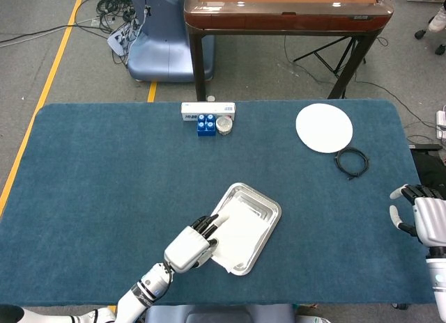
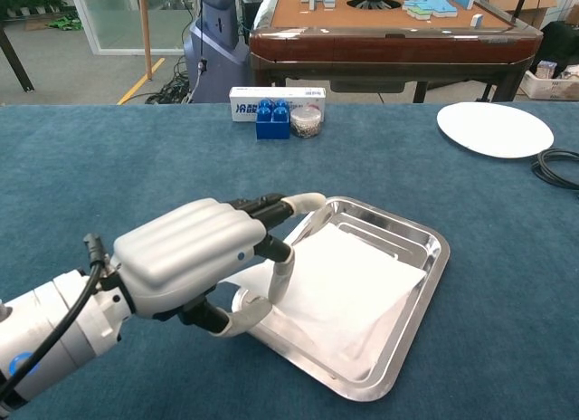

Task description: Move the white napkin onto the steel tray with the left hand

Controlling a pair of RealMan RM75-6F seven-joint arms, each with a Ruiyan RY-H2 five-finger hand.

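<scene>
The white napkin (image 2: 348,293) lies inside the steel tray (image 2: 425,266), covering most of its floor, with one corner draped over the near-left rim. The left robot hand (image 2: 204,257) sits at that same rim; in the chest view its thumb and index finger are tip to tip and partly curled, fingertips resting on the napkin's edge, but whether cloth is actually pinched between them cannot be told from either view.

The head view takes in the whole blue worktop (image 1: 104,184) and shows what the chest view misses: the right robot hand (image 1: 421,215) off at the worktop's right edge, well apart from the tray, fingers spread and holding nothing. It also shows the black cable (image 1: 352,161) as a full coil (only a sliver appears in the chest view).

Along the far edge stand a white box (image 2: 276,101), a blue block (image 2: 273,119) and a small jar (image 2: 307,121), with a white plate (image 2: 495,128) to the right.
</scene>
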